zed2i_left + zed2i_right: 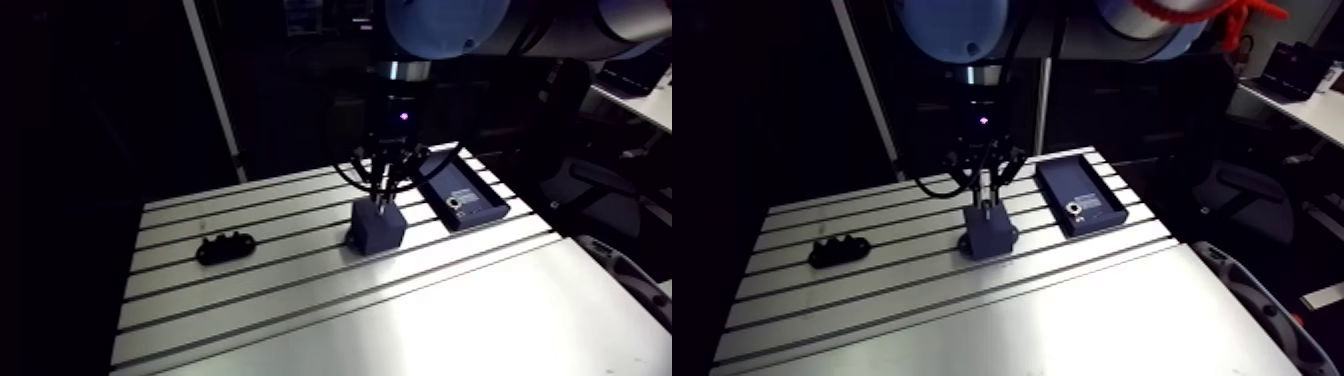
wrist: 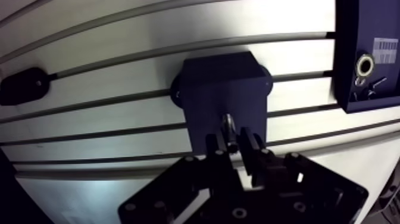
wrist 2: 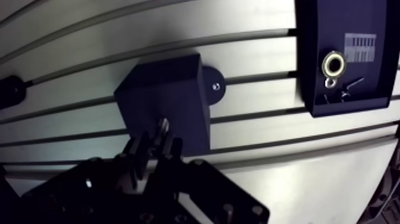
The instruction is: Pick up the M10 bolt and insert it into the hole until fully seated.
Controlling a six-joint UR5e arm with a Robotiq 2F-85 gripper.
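A dark blue block [image 2: 223,89] stands in the middle of the slotted table [image 1: 300,300]. My gripper [image 2: 233,138] hangs directly over the block's top, shut on the M10 bolt [image 2: 228,124], whose metal shank pokes out between the fingertips and points down at the block. The bolt tip is at or just above the block's top face; the hole itself is hidden under it. In the arm view the gripper [image 1: 383,196] comes straight down onto the block [image 1: 376,226].
A dark open tray [image 2: 366,53] with a loose metal ring and small hardware in it lies beside the block, to the gripper's right. A small black bolt holder [image 1: 226,245] sits on the table to the left of the block.
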